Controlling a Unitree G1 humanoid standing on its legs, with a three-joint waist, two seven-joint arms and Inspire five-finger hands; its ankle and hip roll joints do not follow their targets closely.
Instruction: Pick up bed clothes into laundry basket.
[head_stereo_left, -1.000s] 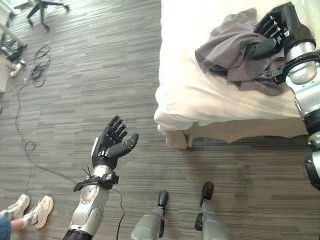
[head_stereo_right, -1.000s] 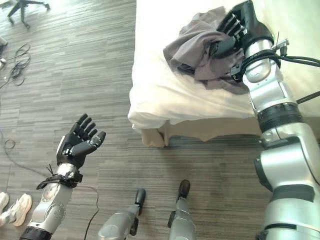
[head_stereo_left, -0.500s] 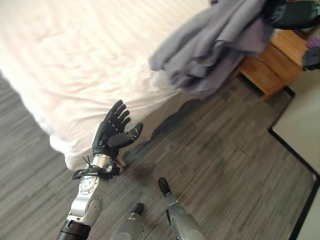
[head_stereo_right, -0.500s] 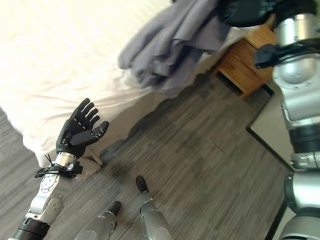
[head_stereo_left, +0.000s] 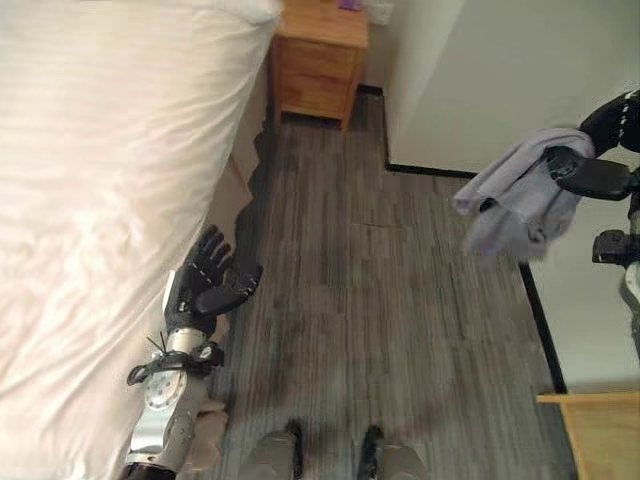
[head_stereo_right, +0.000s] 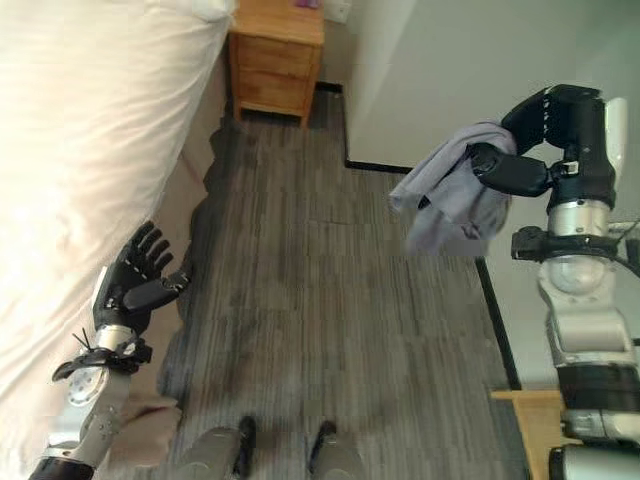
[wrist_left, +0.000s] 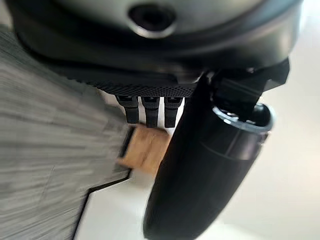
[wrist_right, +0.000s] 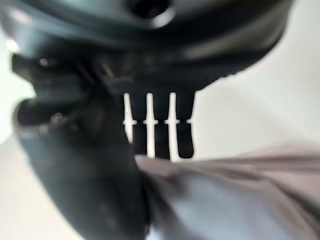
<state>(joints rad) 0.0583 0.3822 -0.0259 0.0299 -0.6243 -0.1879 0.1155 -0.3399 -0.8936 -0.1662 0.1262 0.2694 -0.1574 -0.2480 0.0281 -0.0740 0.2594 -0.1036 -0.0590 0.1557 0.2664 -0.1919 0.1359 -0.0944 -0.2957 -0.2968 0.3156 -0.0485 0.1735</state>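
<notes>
Above grey floor (head_stereo_left: 400, 300) – right robot hand (head_stereo_right: 545, 150) clutches grey garment (head_stereo_right: 450, 200).

a bedroom: a bed (head_stereo_left: 90, 180) under white bedding runs along one side, a small wooden nightstand (head_stereo_left: 318, 60) with drawers stands at its head by a pale wall (head_stereo_left: 470, 70), and grey wood-plank flooring (head_stereo_left: 380, 300) lies between.

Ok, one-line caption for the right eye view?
Right hand holds the grey garment aloft over the floor, left hand open beside the bed.
</notes>
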